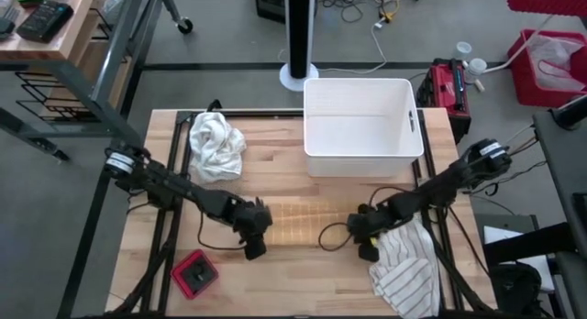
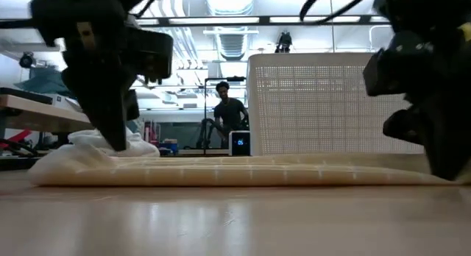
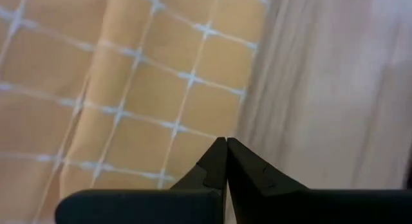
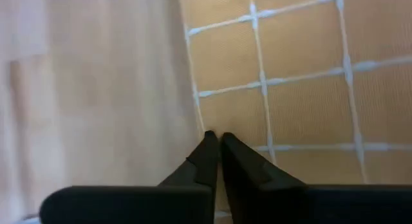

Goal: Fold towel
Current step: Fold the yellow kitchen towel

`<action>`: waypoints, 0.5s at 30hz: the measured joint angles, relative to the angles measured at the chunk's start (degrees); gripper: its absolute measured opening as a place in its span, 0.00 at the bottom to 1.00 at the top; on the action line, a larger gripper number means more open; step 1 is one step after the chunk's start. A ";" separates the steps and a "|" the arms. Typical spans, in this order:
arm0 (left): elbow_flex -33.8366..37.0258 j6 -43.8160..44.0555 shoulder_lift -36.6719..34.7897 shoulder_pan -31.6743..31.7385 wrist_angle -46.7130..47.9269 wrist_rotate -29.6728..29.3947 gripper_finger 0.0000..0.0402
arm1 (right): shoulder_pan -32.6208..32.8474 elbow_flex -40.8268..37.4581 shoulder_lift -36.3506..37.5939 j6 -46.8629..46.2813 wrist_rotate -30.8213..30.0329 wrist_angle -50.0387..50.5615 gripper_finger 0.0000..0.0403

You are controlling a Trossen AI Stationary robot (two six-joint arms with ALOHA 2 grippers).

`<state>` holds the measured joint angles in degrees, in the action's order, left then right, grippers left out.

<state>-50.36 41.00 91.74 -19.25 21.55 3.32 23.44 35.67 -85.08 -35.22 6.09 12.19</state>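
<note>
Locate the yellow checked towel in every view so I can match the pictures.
High: yellow checked towel flat at centre, between left gripper and right gripper.
Low: pale strip across table.
Left wrist: fills picture.
Right wrist: covers much.
Shared landmark: white bin.

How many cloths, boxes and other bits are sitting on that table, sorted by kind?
Towels: 3 (yellow checked towel, white towel, striped towel)
White plastic bin: 1
Small red and black device: 1
Total: 5
</note>
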 joint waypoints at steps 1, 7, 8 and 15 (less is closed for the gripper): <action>-0.35 0.31 0.08 -0.70 1.06 -1.51 0.00 | 0.69 -0.07 0.02 -0.36 0.00 -1.28 0.02; -2.66 0.67 -0.64 -4.09 1.56 -8.82 0.00 | 3.71 0.02 2.47 -2.71 -3.99 -3.34 0.01; -3.43 0.30 -0.76 -4.42 1.48 -10.31 0.00 | 4.25 0.07 3.09 -2.73 -5.46 -3.25 0.01; -6.41 -0.91 -1.82 -5.22 6.33 -16.88 0.00 | 6.32 0.69 8.88 -2.27 -11.27 -2.30 0.01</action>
<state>-56.77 40.10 89.92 -24.47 27.87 -13.57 29.76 36.36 -76.20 -37.49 -5.18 9.88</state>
